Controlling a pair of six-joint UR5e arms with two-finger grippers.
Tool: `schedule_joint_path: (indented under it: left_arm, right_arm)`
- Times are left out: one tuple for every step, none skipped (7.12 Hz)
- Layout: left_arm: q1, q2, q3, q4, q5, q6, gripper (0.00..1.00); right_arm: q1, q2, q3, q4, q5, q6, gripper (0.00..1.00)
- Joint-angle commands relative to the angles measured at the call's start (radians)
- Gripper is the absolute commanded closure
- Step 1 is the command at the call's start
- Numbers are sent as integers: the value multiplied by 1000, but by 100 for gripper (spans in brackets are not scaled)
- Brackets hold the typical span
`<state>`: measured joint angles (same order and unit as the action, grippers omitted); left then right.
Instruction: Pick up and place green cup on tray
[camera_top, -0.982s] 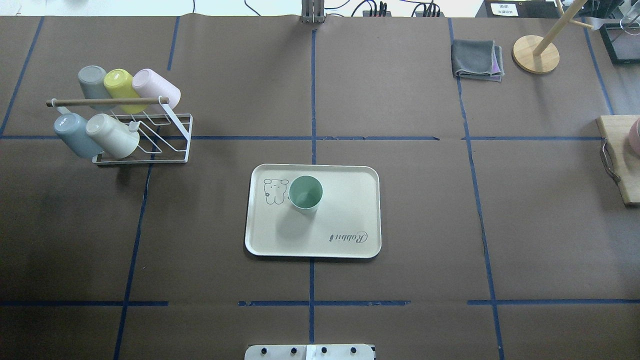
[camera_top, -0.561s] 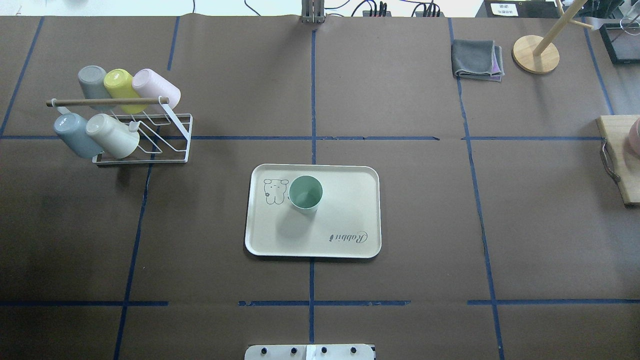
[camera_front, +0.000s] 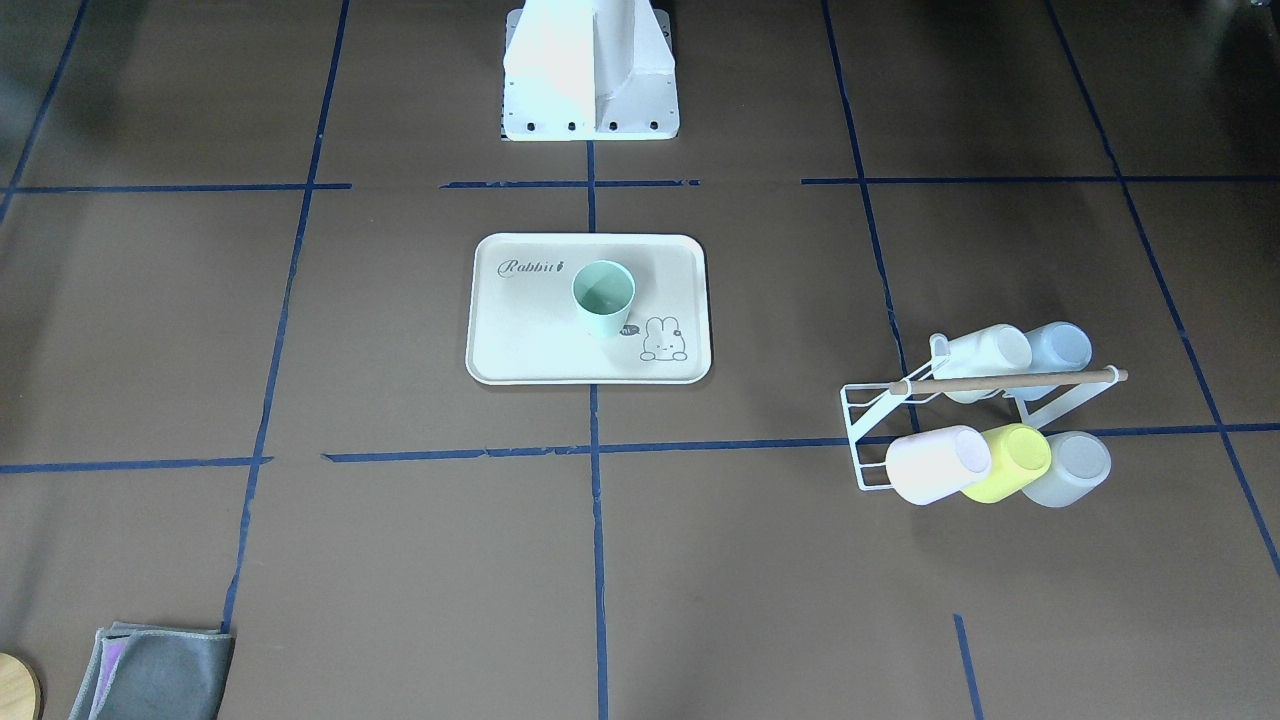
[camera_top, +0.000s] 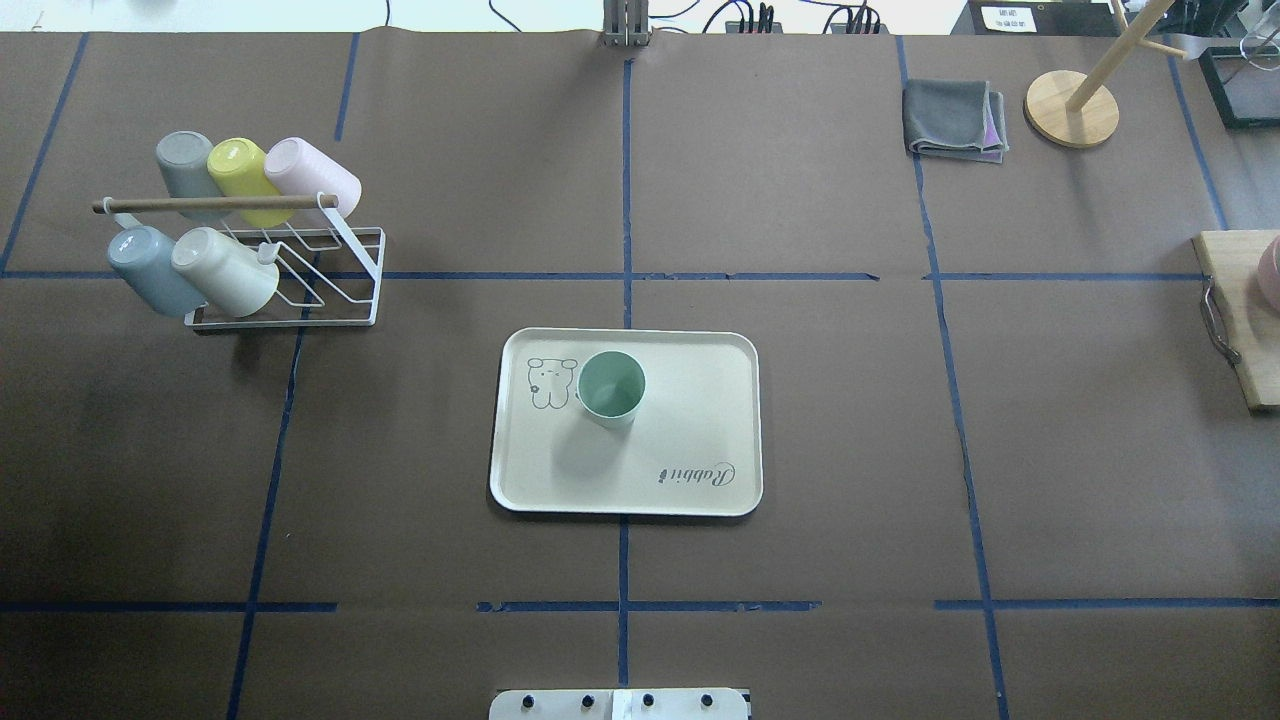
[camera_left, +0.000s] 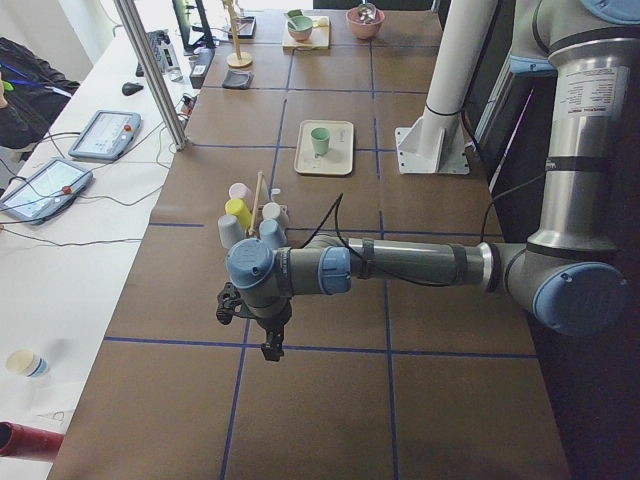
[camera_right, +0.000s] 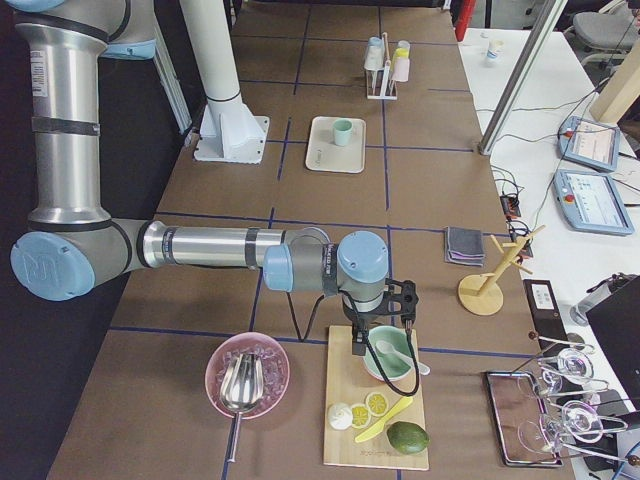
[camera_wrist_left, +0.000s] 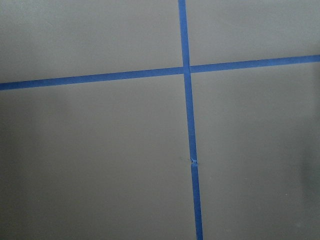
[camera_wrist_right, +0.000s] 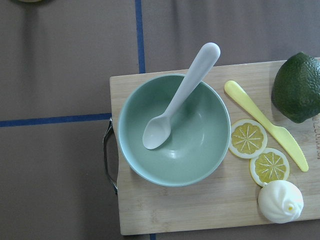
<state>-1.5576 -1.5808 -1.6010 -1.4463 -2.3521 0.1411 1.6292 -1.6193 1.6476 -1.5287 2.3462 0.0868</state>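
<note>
The green cup (camera_top: 611, 388) stands upright and empty on the cream tray (camera_top: 690, 430), next to its bunny drawing. It also shows in the front-facing view (camera_front: 603, 297) on the tray (camera_front: 520, 330), and small in the left view (camera_left: 319, 141) and the right view (camera_right: 342, 131). No gripper is near it. My left gripper (camera_left: 266, 330) hangs over bare table at the left end, far from the tray. My right gripper (camera_right: 381, 335) hangs over a green bowl on a cutting board at the right end. Both are open.
A white wire rack (camera_top: 290, 270) with several cups, among them a yellow one (camera_top: 240, 172) and a pale blue one (camera_top: 150, 268), stands at the left. A folded grey cloth (camera_top: 953, 120) and a wooden stand (camera_top: 1072, 105) sit at the far right. The cutting board (camera_wrist_right: 210, 200) holds a bowl, spoon, lemon slices and avocado.
</note>
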Motion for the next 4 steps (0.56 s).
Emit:
schedule_joint_path:
  left_arm:
    - [-1, -4, 1, 0, 1, 0, 0]
    - [1, -5, 1, 0, 1, 0, 0]
    - [1, -5, 1, 0, 1, 0, 0]
    - [1, -5, 1, 0, 1, 0, 0]
  right_arm:
    - [0, -1, 0, 2, 1, 1, 0]
    - [0, -1, 0, 4, 1, 1, 0]
    - [0, -1, 0, 5, 1, 1, 0]
    - [-2, -1, 0, 7, 1, 1, 0]
